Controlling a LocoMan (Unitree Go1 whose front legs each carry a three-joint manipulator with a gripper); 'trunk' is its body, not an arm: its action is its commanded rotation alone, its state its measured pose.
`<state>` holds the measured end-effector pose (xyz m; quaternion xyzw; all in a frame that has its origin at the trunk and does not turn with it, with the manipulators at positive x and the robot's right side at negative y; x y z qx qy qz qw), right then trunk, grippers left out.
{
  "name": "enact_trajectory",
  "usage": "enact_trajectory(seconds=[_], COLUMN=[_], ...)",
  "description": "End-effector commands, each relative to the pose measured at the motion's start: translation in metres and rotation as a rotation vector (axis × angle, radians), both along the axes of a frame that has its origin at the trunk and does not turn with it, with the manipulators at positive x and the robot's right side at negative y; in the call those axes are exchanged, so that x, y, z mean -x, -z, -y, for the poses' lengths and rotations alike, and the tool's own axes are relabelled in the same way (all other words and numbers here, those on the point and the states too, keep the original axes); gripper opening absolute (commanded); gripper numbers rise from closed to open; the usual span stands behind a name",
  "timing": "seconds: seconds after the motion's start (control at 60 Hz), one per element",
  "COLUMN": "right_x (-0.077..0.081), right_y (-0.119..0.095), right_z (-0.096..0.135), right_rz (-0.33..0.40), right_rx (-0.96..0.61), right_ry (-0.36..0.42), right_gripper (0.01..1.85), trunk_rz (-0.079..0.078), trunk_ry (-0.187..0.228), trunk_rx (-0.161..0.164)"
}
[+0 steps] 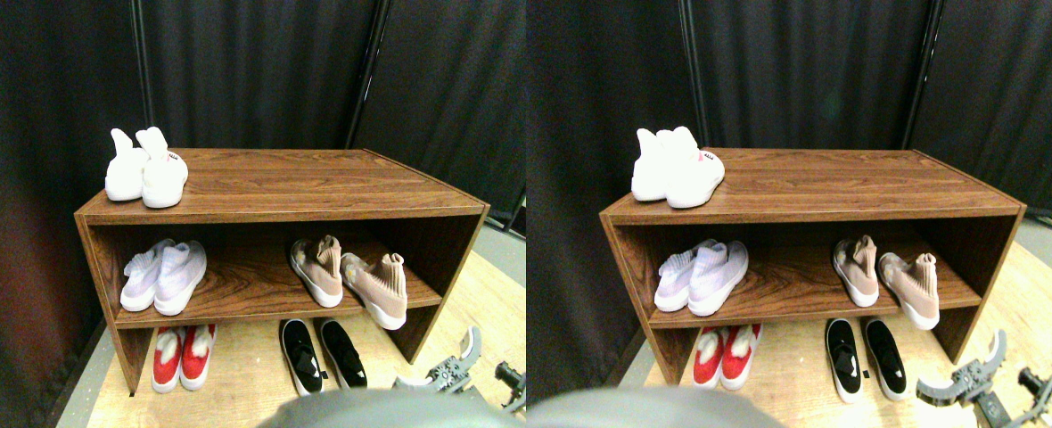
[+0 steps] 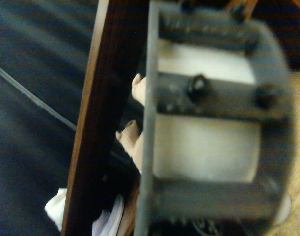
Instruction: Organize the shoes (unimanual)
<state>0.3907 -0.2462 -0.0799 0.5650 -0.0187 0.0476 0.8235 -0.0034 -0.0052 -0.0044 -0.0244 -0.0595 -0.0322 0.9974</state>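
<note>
A wooden shoe rack [image 1: 312, 183] holds the shoes. A white pair [image 1: 145, 169] stands on its top at the left. On the middle shelf a pale-lavender pair [image 1: 165, 276] sits at the left. At the right of that shelf are two dusty-pink shoes: one [image 1: 319, 267] straight, the other [image 1: 379, 287] angled with its toe over the shelf's front edge. On the floor under the rack are a red pair [image 1: 183, 355] and a black pair [image 1: 321, 352]. My right gripper [image 1: 437, 359] is low at the rack's right front corner, open and empty. The wrist view shows the pink shoes [image 2: 135, 137] past the jaw frame.
Dark curtains hang behind and to the left of the rack. The rack stands on a light wooden board [image 1: 250, 366], with grey floor [image 1: 504, 245] to the right. The rack's right side panel [image 1: 455, 259] is close to my gripper.
</note>
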Motion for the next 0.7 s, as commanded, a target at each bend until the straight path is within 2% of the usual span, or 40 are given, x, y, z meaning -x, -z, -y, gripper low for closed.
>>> enact_trajectory(seconds=[0.017, 0.1, 0.333, 0.55, 0.7], right_x=[-0.009, -0.020, -0.052, -0.075, -0.091], right_y=[-0.010, -0.007, 0.000, 0.015, 0.026], right_z=[-0.005, -0.005, -0.009, -0.010, -0.007], right_rz=[0.042, 0.017, -0.059, -0.091, -0.123], right_rx=[-0.015, -0.100, -0.123, -0.159, -0.179], right_ry=[0.012, 0.032, 0.085, 0.075, 0.087], right_gripper=[1.71, 1.66, 1.57, 1.45, 1.48], trunk_rz=[-0.024, -0.024, -0.027, -0.028, -0.030], trunk_ry=[-0.002, -0.004, -0.010, -0.021, -0.022], trunk_rx=[0.019, 0.021, 0.029, 0.036, 0.034])
